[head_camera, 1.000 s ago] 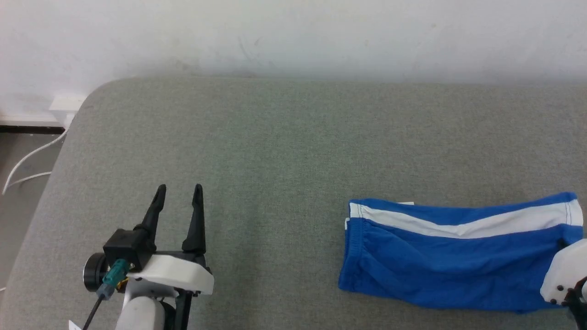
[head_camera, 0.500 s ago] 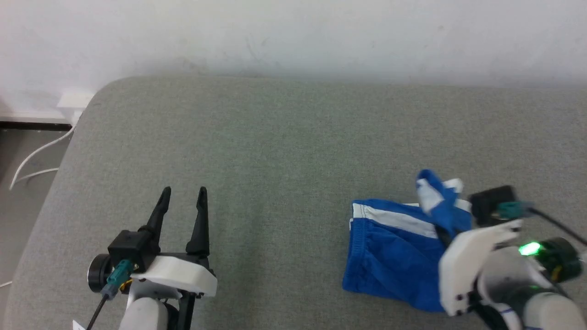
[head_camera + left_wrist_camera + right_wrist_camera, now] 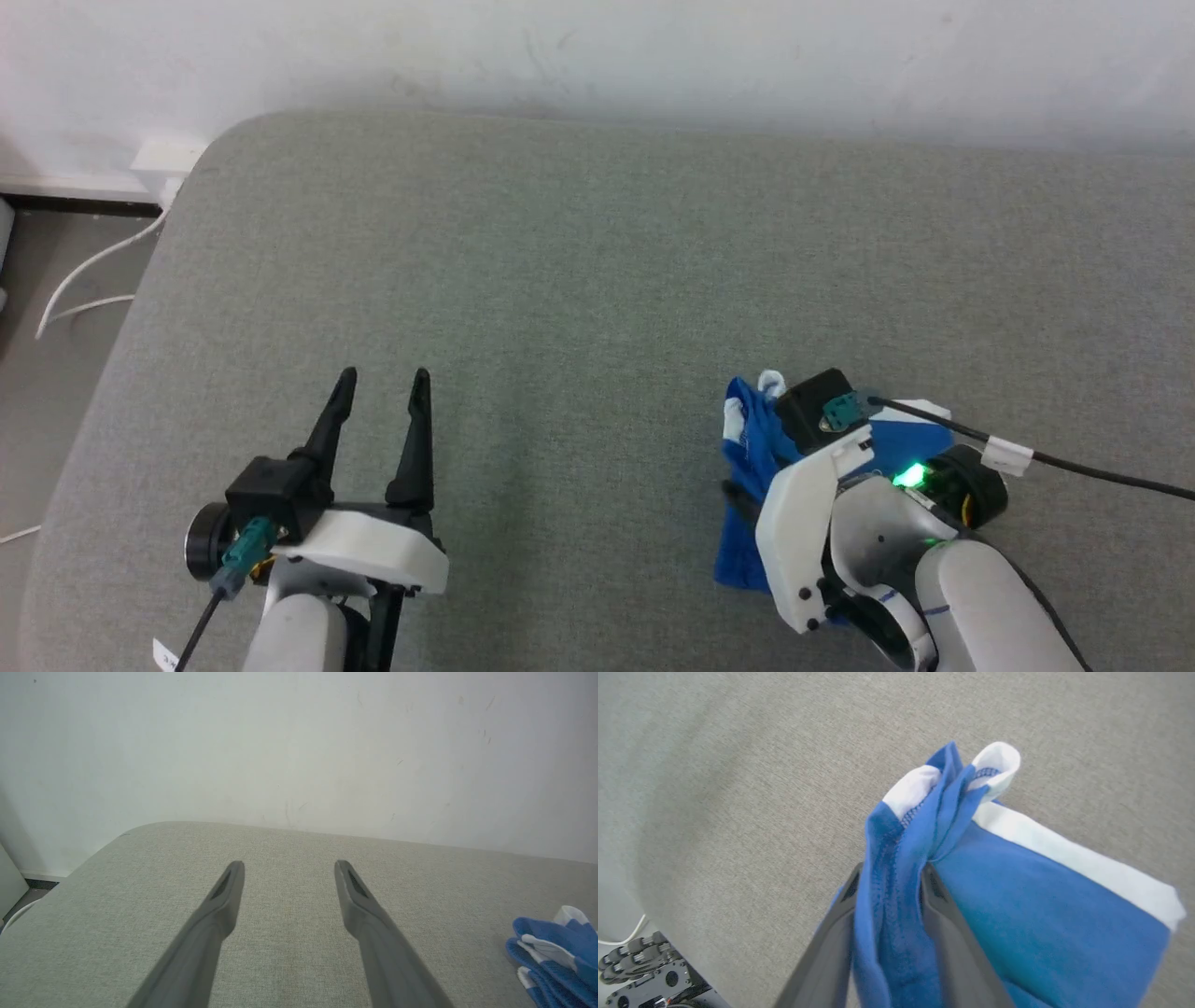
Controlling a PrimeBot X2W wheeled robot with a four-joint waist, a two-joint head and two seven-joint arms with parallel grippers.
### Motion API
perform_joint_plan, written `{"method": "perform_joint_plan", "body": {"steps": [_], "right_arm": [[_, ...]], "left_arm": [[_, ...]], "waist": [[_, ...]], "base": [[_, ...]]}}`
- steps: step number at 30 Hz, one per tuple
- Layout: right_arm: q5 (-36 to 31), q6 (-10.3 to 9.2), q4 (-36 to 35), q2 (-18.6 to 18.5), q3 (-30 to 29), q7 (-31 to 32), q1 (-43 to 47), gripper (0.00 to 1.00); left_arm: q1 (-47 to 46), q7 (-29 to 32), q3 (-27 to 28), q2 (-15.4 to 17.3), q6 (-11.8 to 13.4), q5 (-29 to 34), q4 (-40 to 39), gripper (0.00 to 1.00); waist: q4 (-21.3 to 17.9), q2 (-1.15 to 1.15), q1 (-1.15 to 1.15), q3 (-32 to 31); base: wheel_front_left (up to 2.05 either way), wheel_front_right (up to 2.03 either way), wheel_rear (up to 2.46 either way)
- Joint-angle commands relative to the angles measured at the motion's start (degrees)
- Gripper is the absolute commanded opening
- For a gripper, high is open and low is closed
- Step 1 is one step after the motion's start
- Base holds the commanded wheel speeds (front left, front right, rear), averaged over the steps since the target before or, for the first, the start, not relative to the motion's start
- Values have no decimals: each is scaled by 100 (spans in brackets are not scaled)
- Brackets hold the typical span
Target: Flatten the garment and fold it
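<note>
The garment (image 3: 747,448) is a pair of bright blue shorts with white trim, lying bunched and doubled over on the grey padded surface (image 3: 560,280) at the right. My right arm's white wrist (image 3: 812,504) covers most of it. In the right wrist view, my right gripper (image 3: 892,872) has a thick blue fold of the garment (image 3: 1041,914) between its fingers, and a white-trimmed corner stands above the tips. My left gripper (image 3: 383,373) rests open at the lower left, nothing between its fingers (image 3: 288,865). The garment's edge (image 3: 551,952) lies off to its right.
A white wall runs along the back of the surface. The surface's rounded left edge drops to a floor with a white cable (image 3: 84,280) and a white wall box (image 3: 168,154). Part of the robot's base (image 3: 640,961) shows at the lower left.
My right gripper has carried the garment's right end over to the left, doubling the spread shorts into a bunch. The head camera has shifted slightly. The left gripper has stayed open in place.
</note>
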Motion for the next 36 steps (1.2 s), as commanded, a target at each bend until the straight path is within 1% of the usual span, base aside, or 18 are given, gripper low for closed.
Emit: {"method": "perform_joint_plan", "body": {"steps": [1,3,5,6,9,12,15,17,18,20,22,24,27,32,36], "right_arm": [[206,-5,34,-2,20,-107,-107,100],[484,-5,34,-2,80,-268,-144,100],[712,-5,-57,-2,76,-561,-173,100],[846,-5,-125,-2,27,-762,-170,100],[1633,-5,-366,-2,-202,-1485,-81,100],[1983,-5,-621,-2,-392,-2167,5,100],[1768,-5,-800,-2,-809,-2770,183,100],[1679,-5,-840,-2,-1178,-3137,356,100],[1526,-5,-833,-2,-1368,-3301,442,100],[1178,-5,-748,-2,-1743,-3574,630,100],[1124,-5,-526,-2,-2082,-3768,824,100],[1142,-5,-230,-2,-2262,-3823,991,100],[1196,-5,228,-2,-2307,-3755,1136,100],[1536,-5,891,-2,-2047,-3294,1156,100],[1775,-5,1260,-2,-1843,-2871,1068,100]], "left_arm": [[-80,-27,3,-22,-15,29,17,100],[-72,-27,24,-23,-4,25,14,100],[-53,-27,44,-23,7,23,8,100],[-42,-27,52,-24,11,22,7,100],[-16,-27,64,-24,14,11,-2,100],[20,-27,79,-25,14,9,-15,100],[67,-27,91,-25,11,16,-35,100],[98,-27,101,-25,12,21,-55,100],[110,-27,105,-25,10,24,-64,100],[125,-27,114,-25,4,35,-78,100],[126,-27,124,-25,-1,37,-89,100],[125,-27,130,-25,-3,37,-102,100],[116,-27,129,-25,-8,36,-117,100],[93,-27,123,-26,-15,30,-99,100],[81,-27,100,-26,-15,19,-73,100]], "waist": [[12,0,-1,13],[-5,0,-1,4],[-30,0,-1,-24],[-45,0,-1,-42],[-103,0,-1,-113],[-184,0,-1,-189],[-266,0,-1,-257],[-317,0,-1,-286],[-338,0,-1,-293],[-374,0,-1,-299],[-403,0,-1,-293],[-432,0,-1,-277],[-457,0,-1,-241],[-459,0,-1,-198],[-427,0,-1,-192]], "base": [[0,0,0],[0,0,0],[0,0,0],[0,0,0],[0,0,0],[0,0,0],[0,0,0],[0,0,0],[0,0,0],[0,0,0],[0,0,0],[0,0,0],[0,0,0],[0,0,0],[0,0,0]]}}
